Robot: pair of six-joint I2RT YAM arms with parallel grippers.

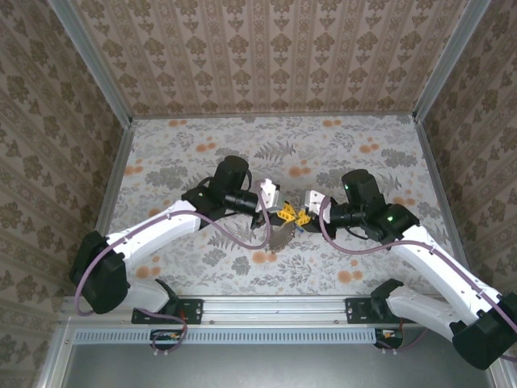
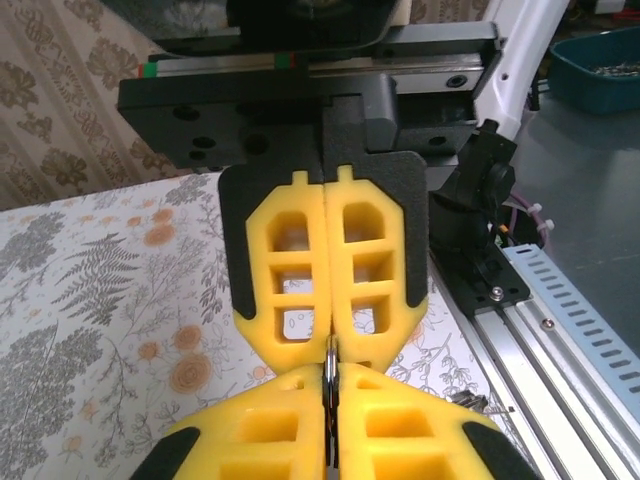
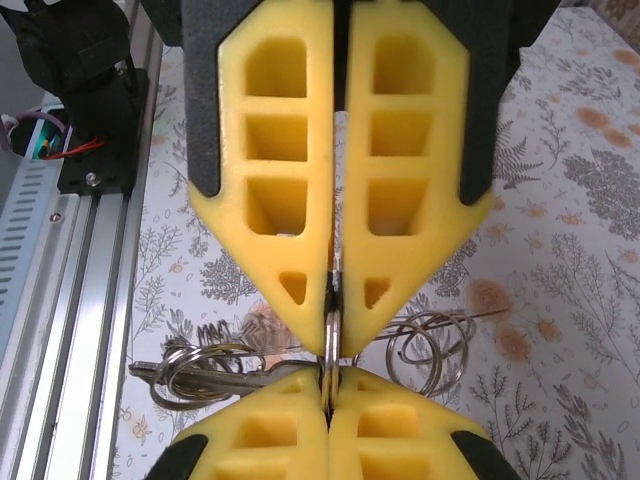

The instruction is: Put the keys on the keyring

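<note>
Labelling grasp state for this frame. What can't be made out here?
- Keyring: edge-on in both wrist views, pinched between yellow jaws; its outline and any opening are hidden.
- Left gripper and right gripper: in the top view, their contact is too small to read.
- Metal rings hanging from the keyring: right wrist view, partly behind the jaws; what they carry is unclear.
</note>
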